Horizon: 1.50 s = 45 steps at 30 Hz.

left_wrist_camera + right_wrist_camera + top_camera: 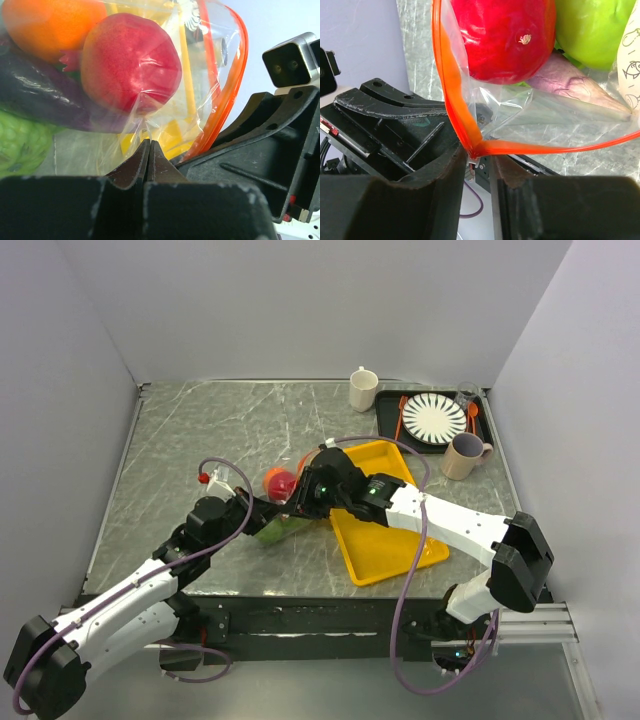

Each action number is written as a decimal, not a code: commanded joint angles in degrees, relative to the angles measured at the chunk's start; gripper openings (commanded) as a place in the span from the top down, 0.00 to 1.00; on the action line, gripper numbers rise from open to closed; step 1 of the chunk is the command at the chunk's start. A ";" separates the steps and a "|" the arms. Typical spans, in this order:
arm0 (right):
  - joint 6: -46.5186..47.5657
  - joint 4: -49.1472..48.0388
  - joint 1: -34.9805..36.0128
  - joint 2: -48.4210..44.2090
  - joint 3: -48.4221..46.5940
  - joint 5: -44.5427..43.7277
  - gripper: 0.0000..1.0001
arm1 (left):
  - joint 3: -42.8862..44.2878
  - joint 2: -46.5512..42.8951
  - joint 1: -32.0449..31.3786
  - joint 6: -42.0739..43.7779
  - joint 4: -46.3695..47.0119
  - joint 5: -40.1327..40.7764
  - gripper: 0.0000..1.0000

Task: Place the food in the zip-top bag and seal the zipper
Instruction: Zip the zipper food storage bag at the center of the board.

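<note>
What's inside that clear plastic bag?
Inside the zip-top bag: a red fruit, an orange fruit, a green one and something dark purple. Anything behind them is hidden.

Grey marbled table (200, 440): yellow tray (385, 540), white mug (363, 389), black tray (390, 425), pinkish cup (464, 456), zip-top bag (285, 502).

Overhead rear view, wrist close-ups — shared bag (285, 502)

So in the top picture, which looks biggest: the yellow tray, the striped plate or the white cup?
1. Yellow tray, clearly largest.
2. Striped plate.
3. White cup, smallest, though it sits farthest from the camera.
</note>
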State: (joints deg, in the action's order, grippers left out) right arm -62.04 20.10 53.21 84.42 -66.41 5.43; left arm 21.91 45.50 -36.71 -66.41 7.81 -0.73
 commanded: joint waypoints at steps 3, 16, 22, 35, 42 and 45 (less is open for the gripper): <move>0.25 -1.81 -0.21 -1.72 -0.30 -0.42 0.85 | 2.87 -0.23 -0.29 1.02 0.27 0.56 0.99; -1.68 -5.42 -1.71 -3.91 1.81 -0.69 0.98 | 0.95 -3.04 -0.21 -1.70 0.53 0.56 0.74; -2.21 -6.48 -1.97 -3.56 2.43 0.54 0.98 | -1.25 -3.13 -0.21 -4.87 4.75 0.12 0.71; -2.12 -6.56 -2.67 -4.26 3.31 0.37 0.97 | -1.87 -2.60 -0.21 -7.24 5.11 0.11 0.99; -1.77 -6.91 -3.64 -5.49 3.13 0.02 0.97 | -3.27 -6.82 -0.29 -8.12 2.02 0.56 0.57; -1.85 -7.44 -3.64 -5.85 3.22 0.46 0.96 | -4.77 -6.74 -0.20 -9.43 5.35 0.56 0.34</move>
State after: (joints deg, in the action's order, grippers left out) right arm -63.83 15.42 49.89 81.23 -63.29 6.39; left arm 18.98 39.20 -36.75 -74.39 9.37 -0.40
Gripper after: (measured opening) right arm 0.080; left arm 0.541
